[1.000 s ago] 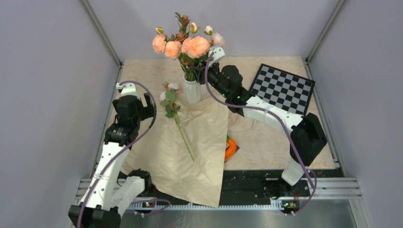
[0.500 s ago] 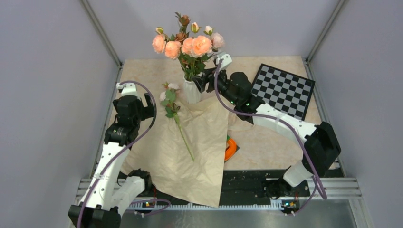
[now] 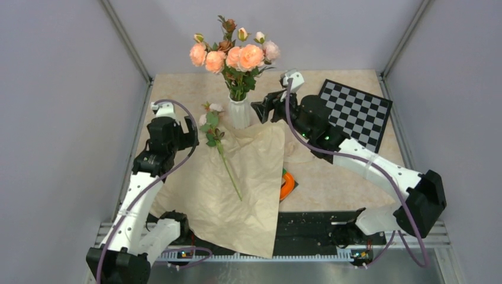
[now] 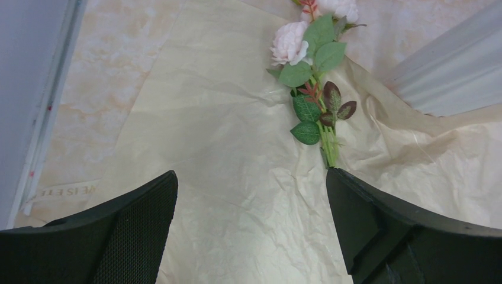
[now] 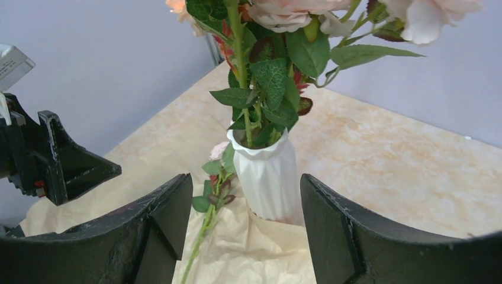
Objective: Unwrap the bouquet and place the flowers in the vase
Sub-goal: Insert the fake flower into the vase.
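The white vase (image 3: 239, 112) stands upright near the back of the desk (image 3: 331, 171) and holds the flowers (image 3: 234, 56). One loose stem (image 3: 220, 148) lies on the spread kraft paper (image 3: 237, 195). The right gripper (image 3: 261, 109) sits just right of the vase, and the left gripper (image 3: 190, 131) hangs left of the stem. An orange ring (image 3: 287, 186) peeks out at the paper's right edge. A checkerboard (image 3: 353, 111) lies back right.

Plain grey walls stand on three sides: a back wall (image 3: 331, 29), a left wall (image 3: 53, 118) and a right wall (image 3: 456, 118). Thin metal posts (image 3: 127, 44) run up in the two far corners. The table (image 3: 177, 89) has a beige, marble-like top. A black-and-white checkerboard (image 3: 354, 112) lies flat at its far right. A black rail (image 3: 319, 228) borders the near edge. The light is soft and even.
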